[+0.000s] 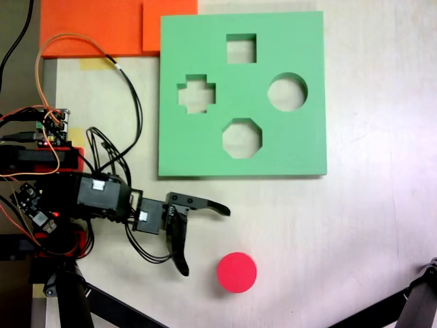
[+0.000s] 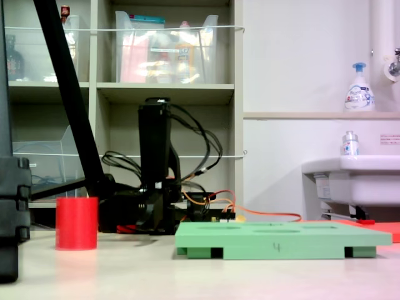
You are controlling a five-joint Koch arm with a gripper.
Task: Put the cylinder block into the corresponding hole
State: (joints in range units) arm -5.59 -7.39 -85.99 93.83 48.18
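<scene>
While nothing sits between the jaws, risk lies mostly in the approach. Seen in the first exterior view: gripper (image 1: 203, 239) spread wide and empty, one finger pointing toward the first exterior view's right, the other curving down toward the lower edge. Just beyond the lower fingertip, apart from it, the cylinder block (image 1: 237, 272), standing upright on the bare table (image 1: 369, 225). Could easily be nudged or toppled by that lower finger if swept in from the side rather than straddled; light foam, likely to skid or roll away. Well apart, toward the top, the green board (image 1: 300, 147), with the corresponding hole (image 1: 287, 92) near its right edge in the first exterior view. Close neighbours for a mistaken drop: octagonal cut-out (image 1: 242, 137) nearest the block, cross-shaped cut-out (image 1: 196, 93), square cut-out (image 1: 241, 48). Tight fit probable, so a tilted release could leave the block jammed on the rim. Nothing lying on the path between block and board. Orange foam sheets (image 1: 102, 27) touching the board's top-left corner; loose cables (image 1: 126, 96) looping near the board's left edge, possibly dragged by a long reach.

Seen in the second exterior view: cylinder block (image 2: 76, 223) upright at the second exterior view's left, clear of the green board (image 2: 281, 240) lying flat and raised on small feet, liable to shift if pressed at an edge. Arm (image 2: 155, 169) behind, jaws not discernible here. Shelving with plastic bins (image 2: 165, 47), sink (image 2: 353, 181) and soap bottle (image 2: 359, 87) in the background, out of the way.
</scene>
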